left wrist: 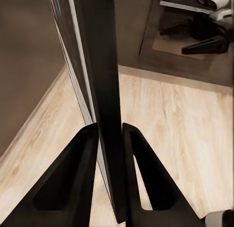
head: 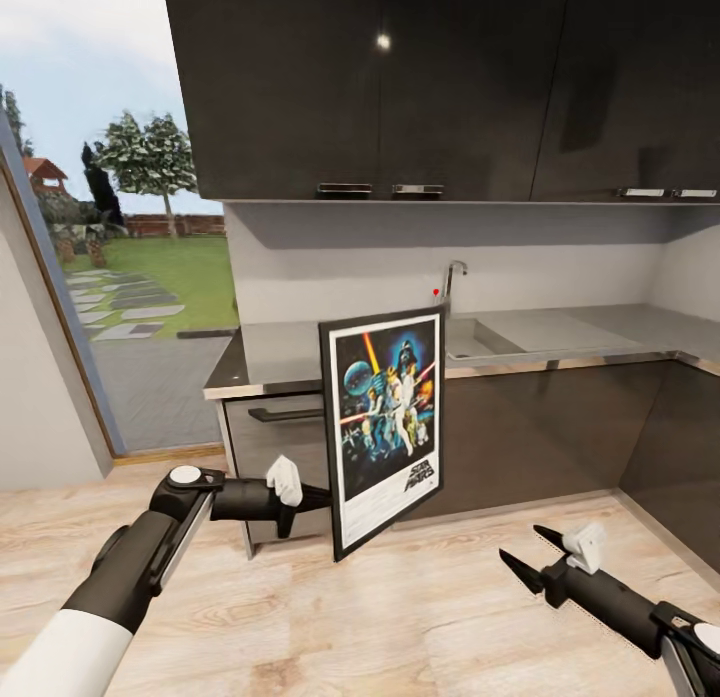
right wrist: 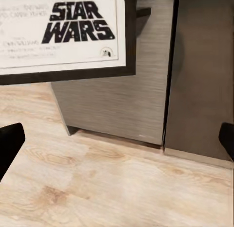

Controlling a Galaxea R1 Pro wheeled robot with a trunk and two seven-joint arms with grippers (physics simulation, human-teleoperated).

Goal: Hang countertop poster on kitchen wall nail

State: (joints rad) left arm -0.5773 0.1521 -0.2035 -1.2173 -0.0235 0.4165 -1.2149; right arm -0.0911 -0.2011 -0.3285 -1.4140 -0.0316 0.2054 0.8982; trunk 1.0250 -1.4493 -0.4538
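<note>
Head view, left to right. Left gripper [head: 318, 496] reaches in from the left and meets the poster [head: 385, 427] at its near vertical edge, low on the frame. Poster hangs upright in the air in front of the dark lower cabinets [head: 540, 437], clear of the kitchen countertop [head: 600, 329] behind it, printed face turned toward the camera. Long axis vertical, slight tilt.

Left wrist view confirms the hold: both fingers [left wrist: 73, 173] clamp the thin black frame edge-on, poster [left wrist: 100, 90] running straight away from the palm. Firm pinch, no gap visible.

Right gripper [head: 533, 555] sits low at right, over the wooden floor [head: 420, 617], well apart from the poster. Fingers spread wide, holding nothing. In the right wrist view only the two fingertips [right wrist: 9, 141] show at the frame's sides, far apart.

Key relation: the poster is already with the left arm. Backsplash wall [head: 340, 262] lies beyond and above the counter. A small red speck near the tap [head: 455, 277] may mark a wall nail; too small to be sure. Judging from this, the next move means carrying the poster up and toward a wall, top edge leading.

Writing: "STAR WARS" logo legible at the poster's foot [right wrist: 80, 24] in the right wrist view, black on the white border. Fine credit lines beside and under it, too blurred to read. A small round emblem at lower right of the text, unreadable.
</note>
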